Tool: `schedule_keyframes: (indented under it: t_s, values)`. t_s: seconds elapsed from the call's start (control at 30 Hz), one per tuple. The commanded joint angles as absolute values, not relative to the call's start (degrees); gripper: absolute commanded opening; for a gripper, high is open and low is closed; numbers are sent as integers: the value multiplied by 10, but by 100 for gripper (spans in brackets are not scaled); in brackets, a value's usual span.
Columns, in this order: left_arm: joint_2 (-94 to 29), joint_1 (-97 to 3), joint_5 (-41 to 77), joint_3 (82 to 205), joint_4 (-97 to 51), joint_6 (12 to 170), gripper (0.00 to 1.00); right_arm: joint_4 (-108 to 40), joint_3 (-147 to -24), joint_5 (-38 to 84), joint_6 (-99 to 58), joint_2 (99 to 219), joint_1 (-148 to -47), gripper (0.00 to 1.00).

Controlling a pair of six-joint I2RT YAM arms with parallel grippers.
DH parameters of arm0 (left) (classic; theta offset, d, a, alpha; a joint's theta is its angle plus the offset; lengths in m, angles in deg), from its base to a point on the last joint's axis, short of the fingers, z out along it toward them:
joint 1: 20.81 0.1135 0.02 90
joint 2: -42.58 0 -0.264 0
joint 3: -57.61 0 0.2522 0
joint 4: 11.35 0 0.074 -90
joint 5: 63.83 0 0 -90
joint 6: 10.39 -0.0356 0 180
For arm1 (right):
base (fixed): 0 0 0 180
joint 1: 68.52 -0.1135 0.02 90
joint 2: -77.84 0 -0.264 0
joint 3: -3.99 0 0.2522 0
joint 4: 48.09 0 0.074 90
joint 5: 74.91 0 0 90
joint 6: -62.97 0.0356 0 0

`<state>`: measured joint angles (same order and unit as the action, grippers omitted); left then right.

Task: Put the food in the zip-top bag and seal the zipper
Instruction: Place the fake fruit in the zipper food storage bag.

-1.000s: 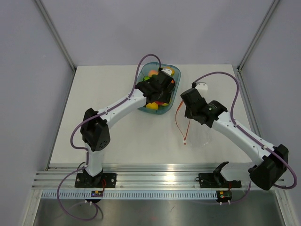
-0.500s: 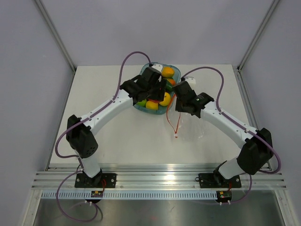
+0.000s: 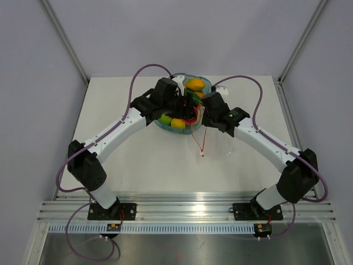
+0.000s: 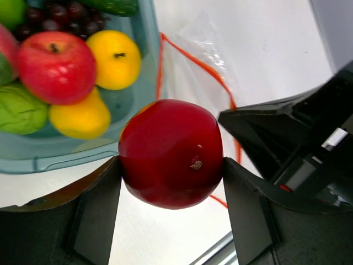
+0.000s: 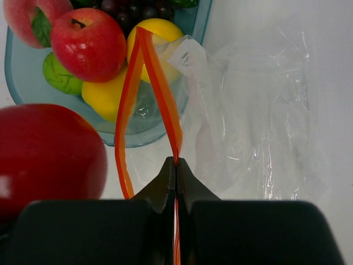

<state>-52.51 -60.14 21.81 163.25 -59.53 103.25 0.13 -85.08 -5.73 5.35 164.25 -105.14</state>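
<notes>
in the top view the two wrists crowd together over the blue tray (image 4: 55,160) and hide most of it, and the clear bag there is hardly more than a glint. the left gripper (image 4: 171,187) clamps a dark red apple (image 4: 171,152) between its fingers, just off the tray's edge and close beside the bag's mouth. the right wrist view cuts that apple off at the left edge. the right gripper (image 5: 176,165) is pinched tight on the zipper (image 5: 157,83), which stands up as a narrow loop. the zip-top bag (image 5: 259,127) lies crumpled on the table (image 3: 138,160). since half a second ago, the right gripper has drawn slightly closer to the left one beside the tray.
</notes>
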Motion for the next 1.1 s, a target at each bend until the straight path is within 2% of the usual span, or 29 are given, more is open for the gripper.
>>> schedule_keyframes:
  t_s: [0.0, 0.23, 0.83, 0.87, 0.9, 0.93, 1.0, 1.07]
  values:
    - [-495, -596, 121, 1610, -527, 1067, 52, -41, -849, -48, 73, 1617, -1047, 0]
    - [-501, -594, 54, 1563, -463, 1109, 52, -47, -840, -34, 80, 1604, -1046, 0]
    - [-560, -598, 80, 1554, -435, 1147, 51, -59, -818, 27, 109, 1541, -1046, 0]
    - [-561, -600, 83, 1557, -437, 1147, 52, -59, -818, 28, 109, 1540, -1046, 0]
    - [-563, -604, 83, 1558, -444, 1142, 58, -57, -818, 25, 110, 1541, -1046, 0]
    - [-568, -606, 84, 1567, -451, 1138, 77, -52, -820, 22, 111, 1542, -1046, 0]
    - [-568, -612, 85, 1575, -470, 1125, 94, -39, -819, 12, 113, 1547, -1042, 0]
    - [-559, -615, 85, 1580, -480, 1115, 99, -37, -810, 11, 117, 1547, -1031, 0]
